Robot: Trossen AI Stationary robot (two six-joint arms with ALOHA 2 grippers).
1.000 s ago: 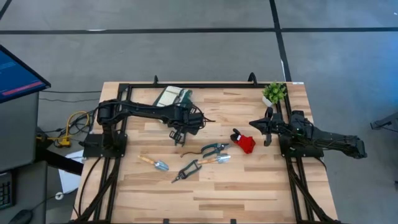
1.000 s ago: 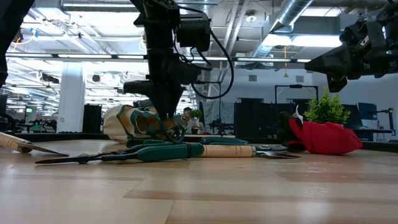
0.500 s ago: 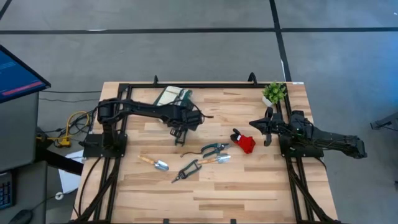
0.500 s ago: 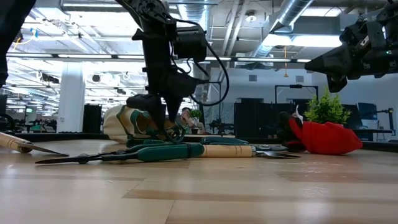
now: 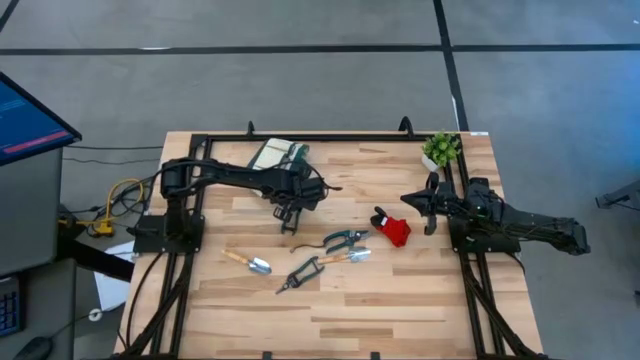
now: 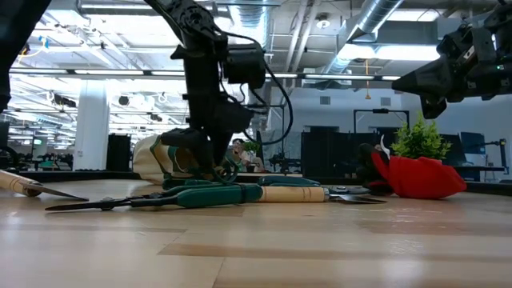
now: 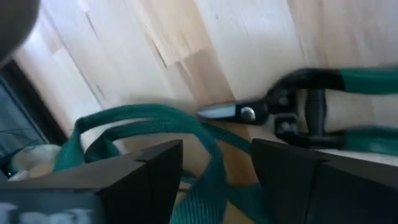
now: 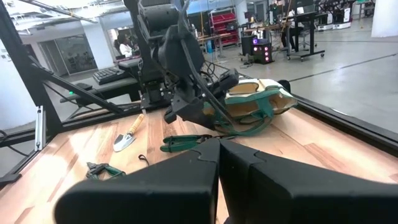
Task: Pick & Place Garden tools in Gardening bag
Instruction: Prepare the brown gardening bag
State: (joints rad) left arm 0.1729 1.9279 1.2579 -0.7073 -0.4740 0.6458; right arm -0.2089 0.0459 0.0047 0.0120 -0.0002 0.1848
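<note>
The left tool (image 5: pixel 291 212) is hovering with fingers apart around the bag's green strap (image 7: pixel 149 118) – risking a snag (dragging the gardening bag (image 5: pixel 277 155)); the right tool (image 5: pixel 428 207) is waiting shut

The gardening bag (image 5: pixel 277 155), cream with dark green trim, lies on its side at the upper middle of the high view, a green loop handle trailing toward the centre. Below it lie the garden tools: a silver trowel (image 5: pixel 249 262) with wooden handle at lower left, black clippers (image 5: pixel 298 273) beside it, green-handled pruners (image 5: pixel 345 239), a wood-handled tool (image 5: pixel 346 257), and a red-and-black piece (image 5: pixel 391 229) to the right.
</note>
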